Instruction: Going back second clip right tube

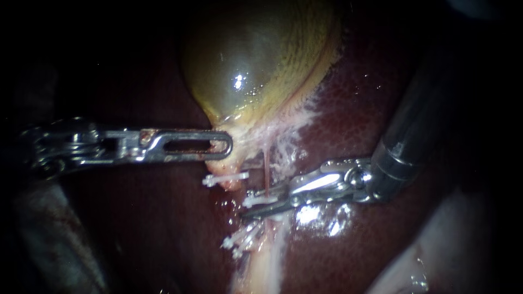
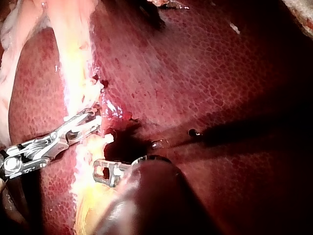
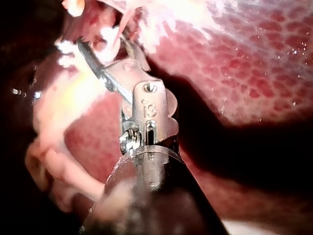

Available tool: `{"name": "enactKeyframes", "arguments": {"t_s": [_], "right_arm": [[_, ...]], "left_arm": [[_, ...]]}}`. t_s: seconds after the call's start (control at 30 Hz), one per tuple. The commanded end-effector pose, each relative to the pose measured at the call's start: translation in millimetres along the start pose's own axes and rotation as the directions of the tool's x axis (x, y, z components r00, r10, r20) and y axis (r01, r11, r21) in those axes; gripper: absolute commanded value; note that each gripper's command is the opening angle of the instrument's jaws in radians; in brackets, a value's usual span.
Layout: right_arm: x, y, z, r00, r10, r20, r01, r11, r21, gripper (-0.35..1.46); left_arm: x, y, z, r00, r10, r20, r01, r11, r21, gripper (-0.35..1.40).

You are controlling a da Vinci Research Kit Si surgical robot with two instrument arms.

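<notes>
Have the right instrument [image 1: 260,208] in from the upper right over the liver [image 1: 354,98], its jaws a little apart, with a narrow gap between them and nothing gripped. See the white clip [image 1: 252,201] right at those jaws, beside the tip of the upper one and above the thin lower one; cannot tell whether it touches either. Find that clip set across the right tube [image 1: 266,170], a thin reddish strand. Trace the strand up from the clip into the pale frayed tissue under the gallbladder [image 1: 256,65]. Cannot tell whether the tube passes between the parted jaws or only meets the clip at their tips.

Spot the lower clips [image 1: 238,243] farther from the gallbladder, past the jaw tips, on the pale band [image 1: 264,267] of tissue, near the jaws but apart from them. Spot the left clip [image 1: 226,178] on a pale stub beside the right tube, on the side away from the right instrument and just under the left instrument [image 1: 224,145].

Have the left instrument in level from the left, jaws together and clamped on the gallbladder's narrow lower end.

In the right wrist view, look down the shaft onto the parted jaws, one thin and dark, the other curved, with white bits [image 3: 62,49] close by the thin one's tip. In the left wrist view, see the right instrument's jaws resting against the pale band, near the left instrument's slotted tip but apart from it.
</notes>
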Motion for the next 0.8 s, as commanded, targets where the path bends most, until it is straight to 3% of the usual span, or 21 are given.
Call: {"name": "enactKeyframes", "arguments": {"t_s": [0.03,0.27,0.5,0.8], "right_arm": [[0.1,0.0,-0.1,1.0,-0.007,-0.001,0.007,1.0,-0.001,0.46],[0.1,-0.3,-0.9,0.997,-0.072,0.003,0.072,0.997,-0.002,0.46],[0.5,-0.5,-2.9,0.984,-0.181,-0.004,0.181,0.983,-0.031,0.46],[0.7,-1.5,-5.9,0.969,-0.247,-0.027,0.246,0.968,-0.05,0.48]], "left_arm": [[0.0,0.0,0.0,1.0,0.0,0.0,0.0,1.0,0.0,-0.35],[0.0,0.0,0.0,1.0,0.0,0.0,0.0,1.0,0.0,-0.35],[0.0,0.0,0.1,1.0,0.0,0.0,0.0,1.0,0.0,-0.35],[0.1,0.0,0.1,1.0,0.0,0.0,0.0,1.0,0.0,-0.35]]}}
